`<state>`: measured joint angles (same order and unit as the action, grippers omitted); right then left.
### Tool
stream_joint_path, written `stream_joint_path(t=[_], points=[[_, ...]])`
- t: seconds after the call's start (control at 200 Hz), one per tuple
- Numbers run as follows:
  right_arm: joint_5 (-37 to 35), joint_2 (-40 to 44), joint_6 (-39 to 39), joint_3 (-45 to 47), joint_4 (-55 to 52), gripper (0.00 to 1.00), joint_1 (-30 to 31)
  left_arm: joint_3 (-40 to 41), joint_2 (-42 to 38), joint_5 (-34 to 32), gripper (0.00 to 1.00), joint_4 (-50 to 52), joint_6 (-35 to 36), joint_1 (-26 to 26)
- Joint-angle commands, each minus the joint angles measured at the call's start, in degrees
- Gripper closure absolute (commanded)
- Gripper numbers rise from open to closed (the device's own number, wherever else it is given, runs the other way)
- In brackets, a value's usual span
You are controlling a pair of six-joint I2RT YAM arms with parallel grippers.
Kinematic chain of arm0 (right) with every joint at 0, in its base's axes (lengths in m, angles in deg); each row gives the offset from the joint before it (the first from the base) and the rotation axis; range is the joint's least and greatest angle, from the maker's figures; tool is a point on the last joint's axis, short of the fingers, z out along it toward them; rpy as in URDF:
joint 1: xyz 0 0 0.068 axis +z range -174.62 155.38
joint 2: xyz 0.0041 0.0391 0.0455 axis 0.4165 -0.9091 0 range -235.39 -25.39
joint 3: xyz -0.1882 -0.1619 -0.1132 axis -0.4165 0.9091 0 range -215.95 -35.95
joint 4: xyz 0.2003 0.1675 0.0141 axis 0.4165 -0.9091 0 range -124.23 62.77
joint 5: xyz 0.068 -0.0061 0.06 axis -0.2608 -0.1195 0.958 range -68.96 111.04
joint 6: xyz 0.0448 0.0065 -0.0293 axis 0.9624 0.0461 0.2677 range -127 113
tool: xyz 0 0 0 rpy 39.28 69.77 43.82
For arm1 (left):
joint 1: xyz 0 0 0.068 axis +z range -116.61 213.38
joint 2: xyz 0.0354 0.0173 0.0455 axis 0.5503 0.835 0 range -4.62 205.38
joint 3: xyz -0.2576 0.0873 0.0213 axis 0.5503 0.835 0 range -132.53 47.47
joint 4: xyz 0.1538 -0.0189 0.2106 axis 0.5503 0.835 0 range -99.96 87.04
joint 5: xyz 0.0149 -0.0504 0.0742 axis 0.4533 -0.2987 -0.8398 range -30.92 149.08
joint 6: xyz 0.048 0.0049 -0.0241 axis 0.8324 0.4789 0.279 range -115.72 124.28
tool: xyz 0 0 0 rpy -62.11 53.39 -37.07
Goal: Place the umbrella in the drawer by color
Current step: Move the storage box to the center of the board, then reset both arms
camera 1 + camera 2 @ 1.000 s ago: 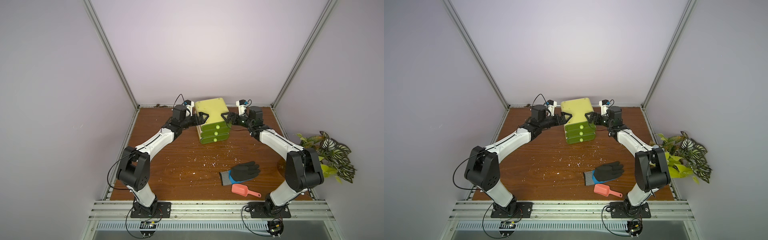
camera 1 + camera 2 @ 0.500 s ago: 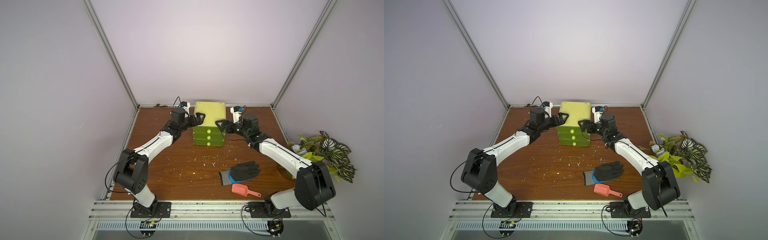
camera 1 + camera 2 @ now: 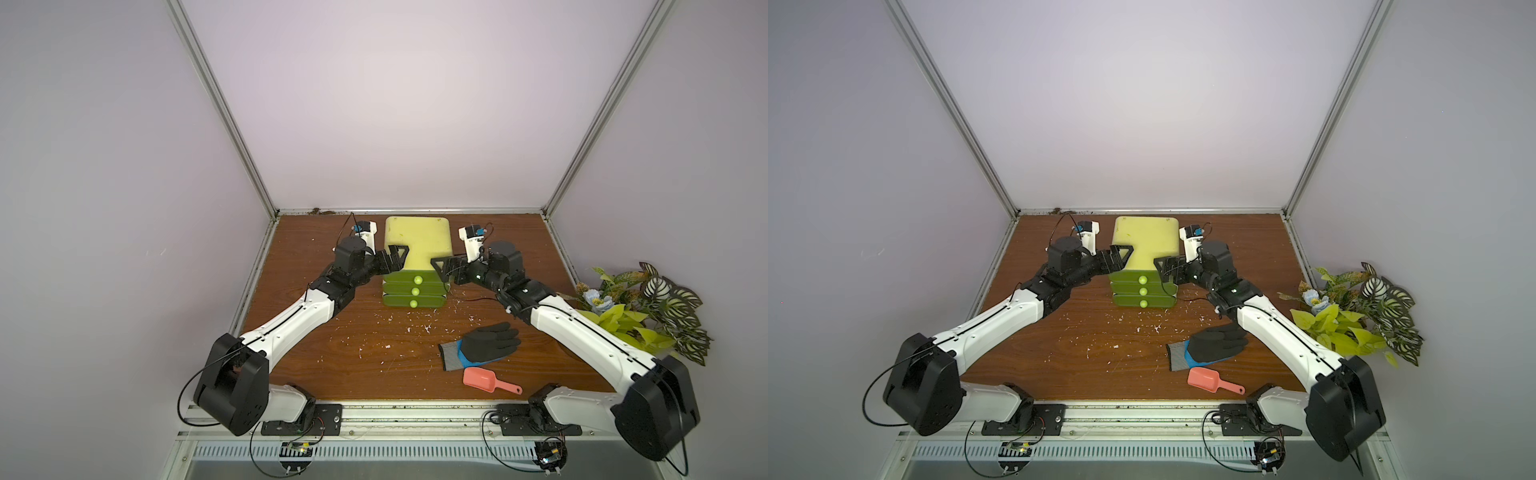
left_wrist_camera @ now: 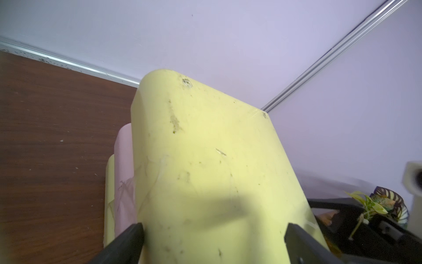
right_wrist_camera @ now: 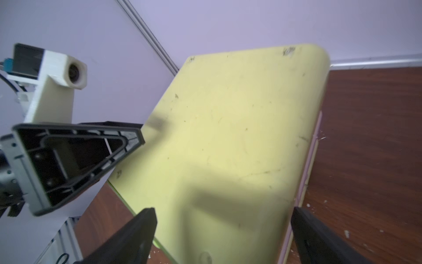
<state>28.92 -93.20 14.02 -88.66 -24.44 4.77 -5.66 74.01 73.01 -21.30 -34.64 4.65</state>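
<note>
The umbrella is out of view. A yellow-green drawer unit (image 3: pixel 417 243) (image 3: pixel 1144 239) with three shut green drawers (image 3: pixel 414 291) stands at the back middle of the wooden table, facing the front. My left gripper (image 3: pixel 395 262) (image 3: pixel 1121 259) is open at the unit's left top front corner. My right gripper (image 3: pixel 441 272) (image 3: pixel 1163 270) is open at its right top front corner. In the left wrist view the unit's top (image 4: pixel 205 160) lies between the left gripper's (image 4: pixel 212 237) fingers. The right wrist view shows the same for the right gripper (image 5: pixel 223 228).
A black and blue glove (image 3: pixel 484 345) and a coral scoop (image 3: pixel 486 380) lie front right. An artificial plant (image 3: pixel 640 307) sits past the table's right edge. White crumbs (image 3: pixel 415 328) are scattered before the unit. Walls close in the back and sides.
The drawer unit has turned from skewed to square with the front. Both grippers stayed at its top corners, and the right arm's elbow swung outward and lower.
</note>
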Motion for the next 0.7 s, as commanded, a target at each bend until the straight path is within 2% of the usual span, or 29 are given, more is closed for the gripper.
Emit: stream_joint_path(t=[0.0,0.055,0.16,0.3,0.405,0.475,0.54,0.695], points=[[-11.0,8.1,-8.0,2.8,1.5,0.01,-2.7,-3.2,-2.1,1.9,0.01,5.2,3.4,-2.0],[-14.8,11.1,-10.3,6.2,3.3,0.01,-4.4,-4.8,-3.8,-1.0,0.01,9.7,5.6,-2.0],[-27.6,14.7,-14.4,14.6,9.7,0.01,-6.0,-6.9,-8.7,-6.1,0.01,17.5,9.0,-1.7],[-36.5,14.6,-23.0,29.8,29.1,0.01,-8.0,-7.9,-18.0,-11.8,0.01,26.4,13.3,-1.4],[-34.6,8.7,-32.3,42.5,52.0,0.01,-9.3,-5.8,-26.4,-19.9,0.01,30.2,16.0,-1.4],[-34.6,1.9,-32.5,46.8,63.0,0.01,-10.2,-1.4,-33.7,-24.8,0.01,28.9,17.2,-1.4],[-34.1,-4.2,-29.0,46.1,64.7,0.01,-10.9,3.3,-39.9,-27.9,0.01,25.8,18.3,-1.4],[-27.0,-12.7,-30.8,40.2,65.7,0.01,-13.6,9.6,-48.7,-31.0,0.01,19.0,19.0,-1.3]])
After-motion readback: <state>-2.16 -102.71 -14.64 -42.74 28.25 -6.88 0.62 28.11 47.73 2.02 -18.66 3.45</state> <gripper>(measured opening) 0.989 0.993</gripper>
